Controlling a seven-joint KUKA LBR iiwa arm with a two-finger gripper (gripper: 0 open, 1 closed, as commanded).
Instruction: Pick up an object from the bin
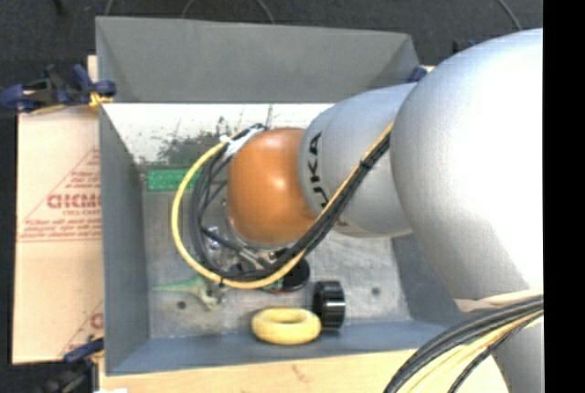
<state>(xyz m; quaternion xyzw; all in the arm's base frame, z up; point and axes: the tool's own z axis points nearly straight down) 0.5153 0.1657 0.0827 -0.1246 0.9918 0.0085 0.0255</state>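
Note:
My gripper (pixel 219 256) reaches down under the orange wrist cover to the bin's floor, left of the middle. Right below it and to its left lies a thin green strip (pixel 175 288), its right end by the gripper's lower tip. A dark round thing (pixel 291 278) peeks out from under the cables just to the gripper's right. A yellow ring (pixel 286 325) lies flat near the front wall, with a black cylindrical cap-like thing (pixel 328 303) touching its right side.
A green rectangular thing (pixel 165 179) lies against the left wall, towards the back. The arm, its orange cover and the looping yellow and black cables hide the bin's middle and right side.

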